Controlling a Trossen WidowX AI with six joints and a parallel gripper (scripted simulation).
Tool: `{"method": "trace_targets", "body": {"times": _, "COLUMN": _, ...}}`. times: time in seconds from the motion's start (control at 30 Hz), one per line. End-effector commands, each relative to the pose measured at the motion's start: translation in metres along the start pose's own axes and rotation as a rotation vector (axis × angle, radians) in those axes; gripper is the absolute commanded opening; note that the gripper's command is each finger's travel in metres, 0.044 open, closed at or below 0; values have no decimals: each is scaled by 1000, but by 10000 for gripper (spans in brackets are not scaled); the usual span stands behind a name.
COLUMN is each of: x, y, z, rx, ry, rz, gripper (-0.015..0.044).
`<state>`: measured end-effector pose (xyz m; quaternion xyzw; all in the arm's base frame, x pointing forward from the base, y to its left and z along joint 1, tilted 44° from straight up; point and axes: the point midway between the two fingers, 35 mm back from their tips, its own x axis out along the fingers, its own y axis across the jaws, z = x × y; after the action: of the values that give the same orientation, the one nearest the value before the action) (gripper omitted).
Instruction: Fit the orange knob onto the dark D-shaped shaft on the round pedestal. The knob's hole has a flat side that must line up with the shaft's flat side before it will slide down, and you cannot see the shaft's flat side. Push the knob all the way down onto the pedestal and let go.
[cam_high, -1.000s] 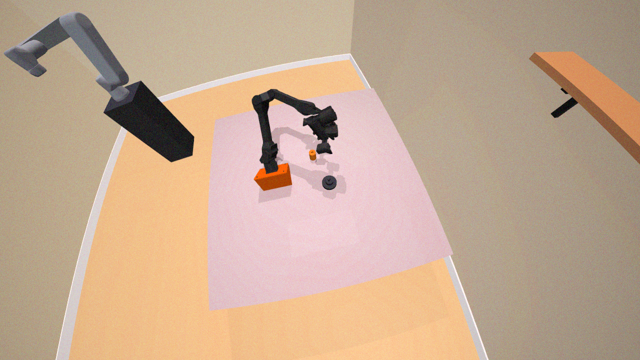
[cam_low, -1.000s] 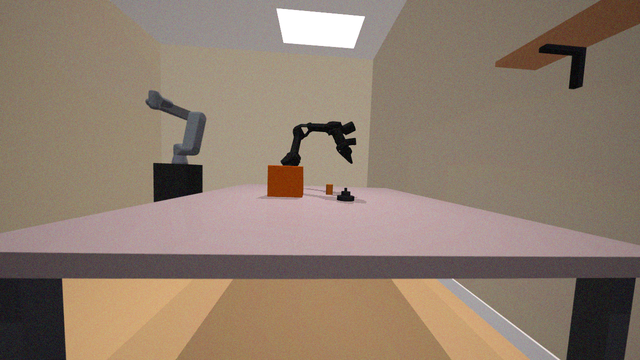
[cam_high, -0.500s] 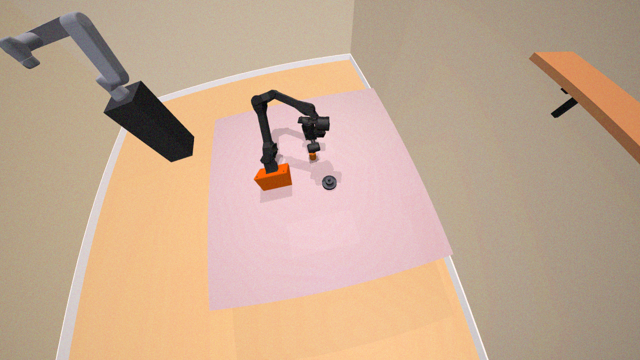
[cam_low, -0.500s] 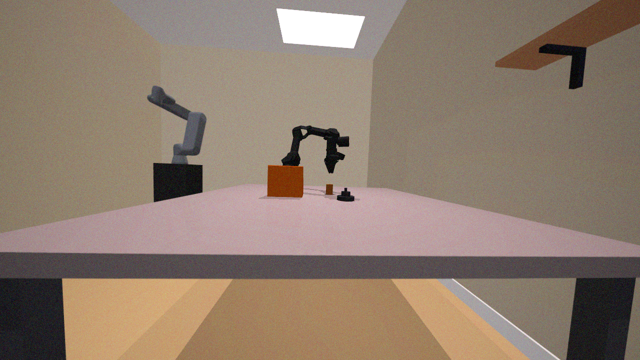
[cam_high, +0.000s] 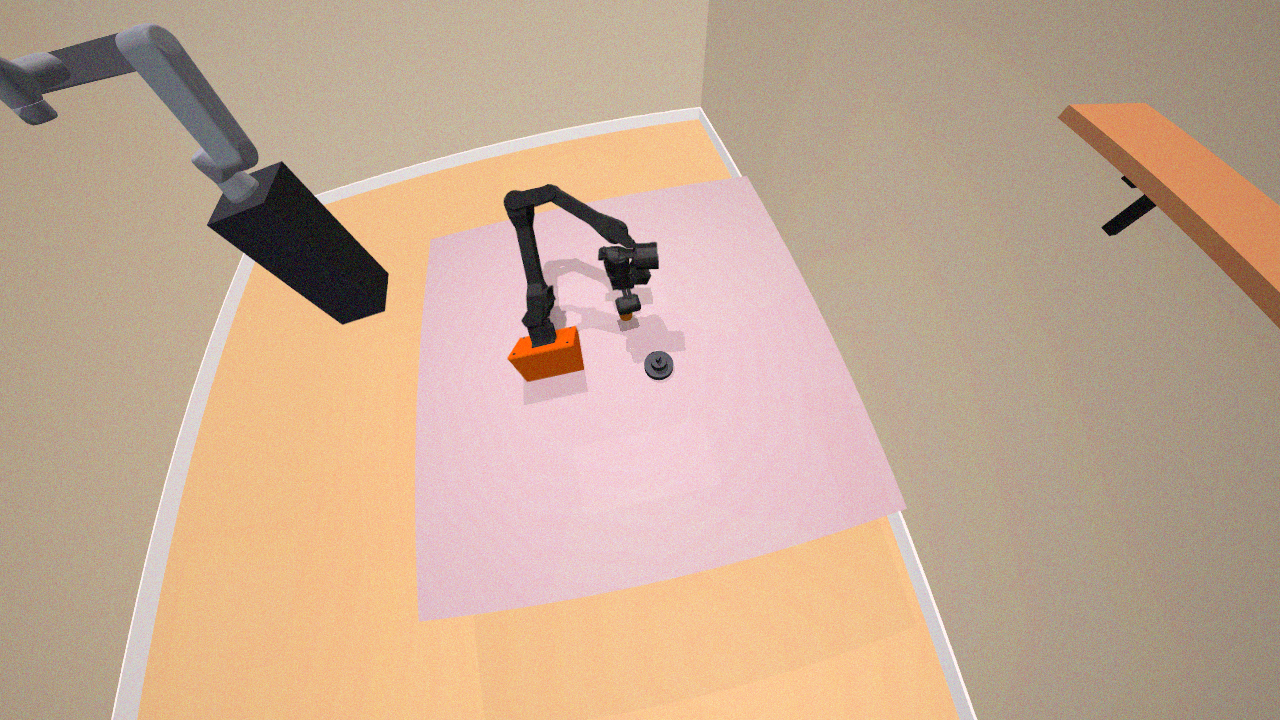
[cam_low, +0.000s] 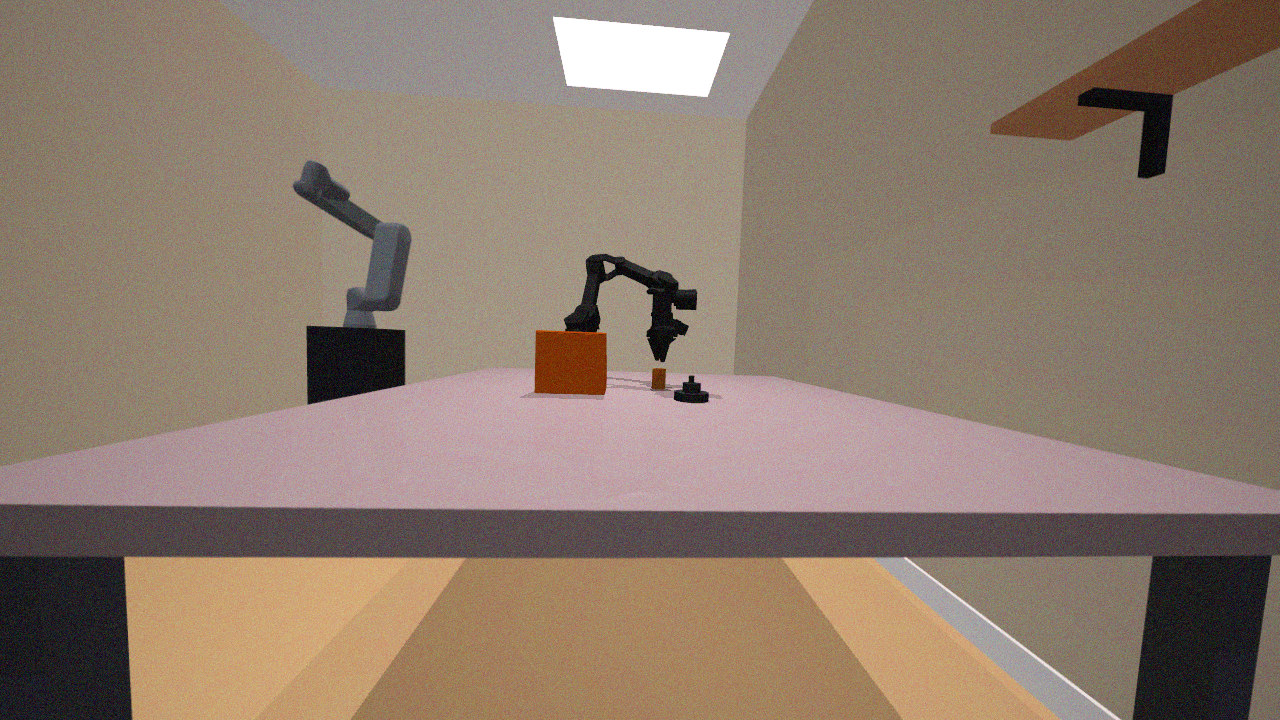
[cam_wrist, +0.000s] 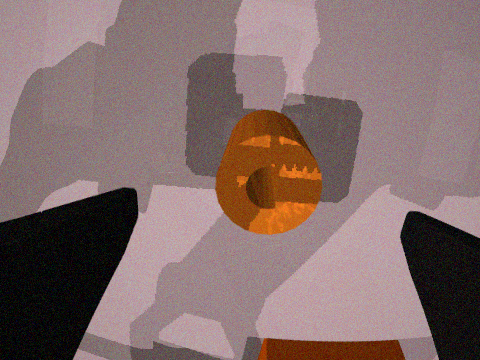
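The orange knob (cam_high: 625, 316) (cam_low: 658, 381) (cam_wrist: 290, 220) stands upright on the pink table top, partly hidden by the gripper in the top view. In the wrist view its dark hole shows, with a straight edge on its right side. My gripper (cam_high: 628, 305) (cam_low: 659, 360) (cam_wrist: 275, 215) is open and points down just above the knob, one finger to each side of it in the wrist view. The round dark pedestal (cam_high: 658, 375) (cam_low: 691, 396) stands apart from the knob, with its shaft (cam_high: 658, 359) (cam_low: 691, 379) upright and bare. The pedestal is outside the wrist view.
The orange base block (cam_high: 550, 358) (cam_low: 570, 362) (cam_wrist: 330, 351) under my arm stands left of the knob and pedestal in the top and exterior views. A grey arm (cam_high: 187, 98) (cam_low: 387, 268) on a black stand (cam_high: 299, 246) (cam_low: 355, 365) is farther left. A wall shelf (cam_high: 1181, 170) (cam_low: 1136, 80) is at the right.
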<state>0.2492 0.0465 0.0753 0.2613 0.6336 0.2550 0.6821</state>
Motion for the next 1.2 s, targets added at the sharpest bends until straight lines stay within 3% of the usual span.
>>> {"method": "trace_targets", "body": {"times": 0.0, "x": 7, "y": 1, "z": 0, "rx": 5, "ry": -2, "rz": 6, "gripper": 440}}
{"method": "trace_targets", "body": {"times": 1.17, "x": 62, "y": 1, "z": 1, "rx": 5, "ry": -2, "rz": 7, "gripper": 440}}
